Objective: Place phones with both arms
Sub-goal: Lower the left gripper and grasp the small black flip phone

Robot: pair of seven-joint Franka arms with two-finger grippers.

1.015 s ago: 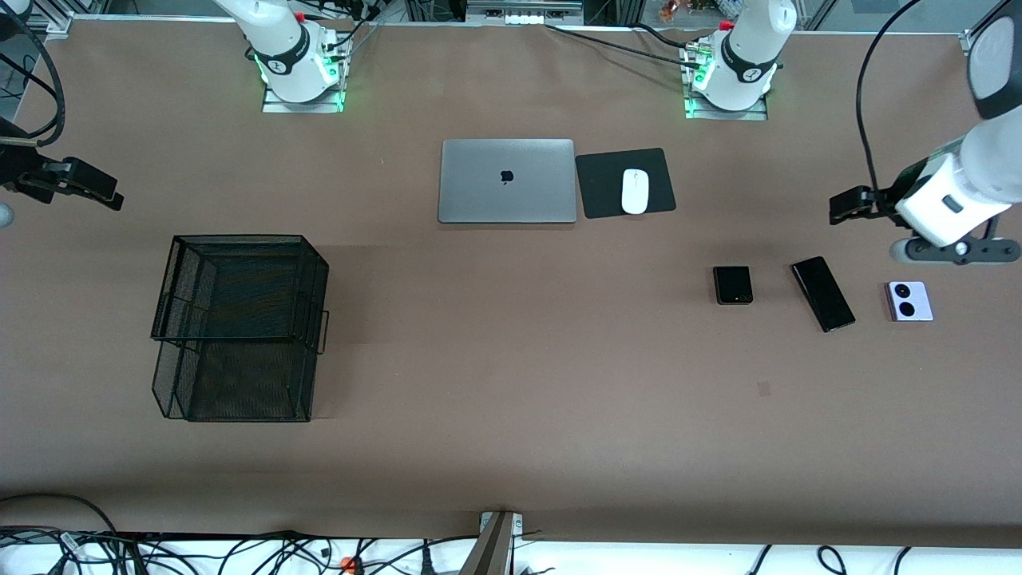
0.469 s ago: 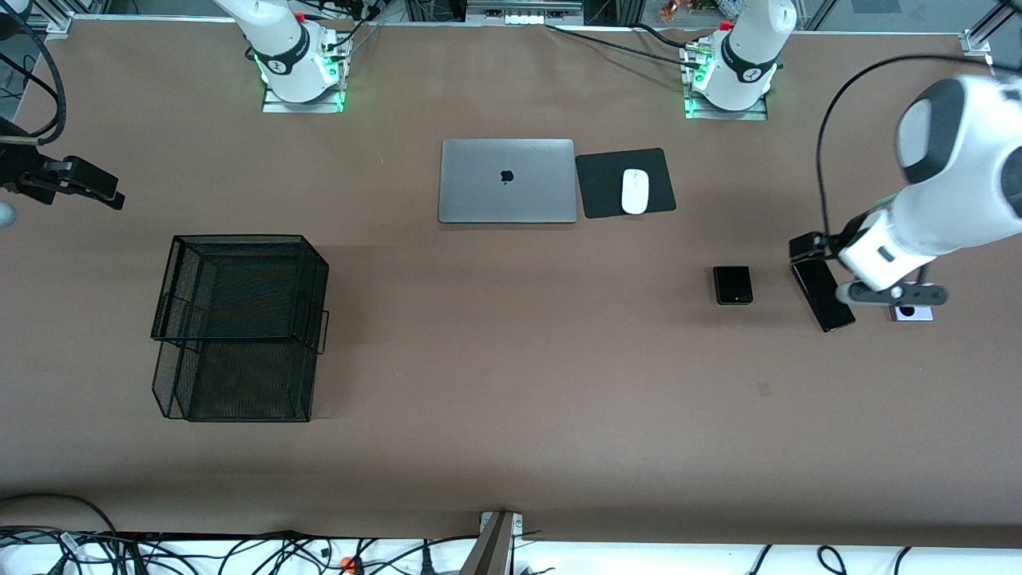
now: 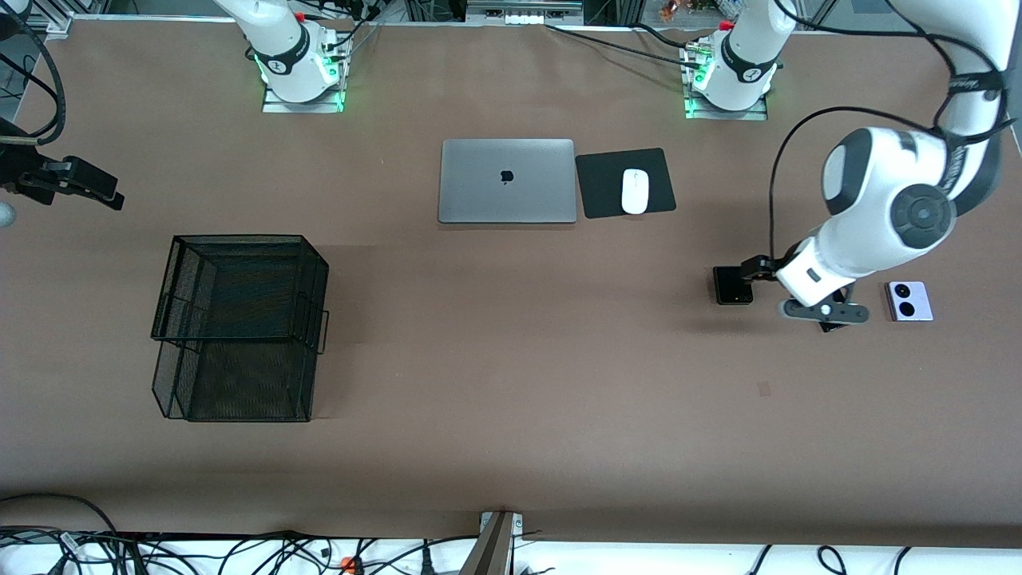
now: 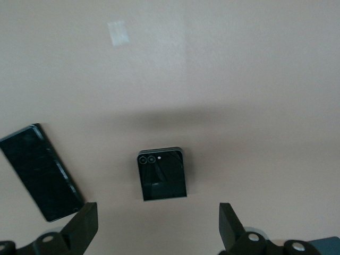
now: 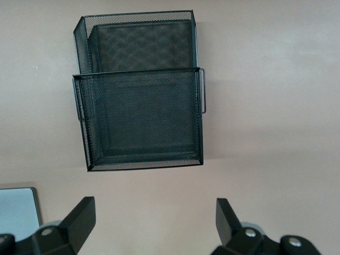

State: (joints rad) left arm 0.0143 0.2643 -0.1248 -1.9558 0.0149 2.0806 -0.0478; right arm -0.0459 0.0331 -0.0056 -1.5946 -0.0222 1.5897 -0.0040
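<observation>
A: Where is the left gripper (image 4: 156,226)?
B: Over the black flip phone (image 3: 732,285), fingers (image 4: 82,226) spread, gripping nothing. The slab phone (image 4: 40,172) lies beside it, mostly hidden under the wrist, I think; the lavender flip phone (image 3: 909,301) lies toward the left arm's end of the table (image 3: 511,383).
A: And the right gripper (image 5: 154,223)?
B: Waiting, fingers apart, near the mesh basket (image 3: 239,327).

White jointed arms (image 3: 878,208), dark grey joint caps, black cables, black two-finger grippers (image 3: 754,267)
</observation>
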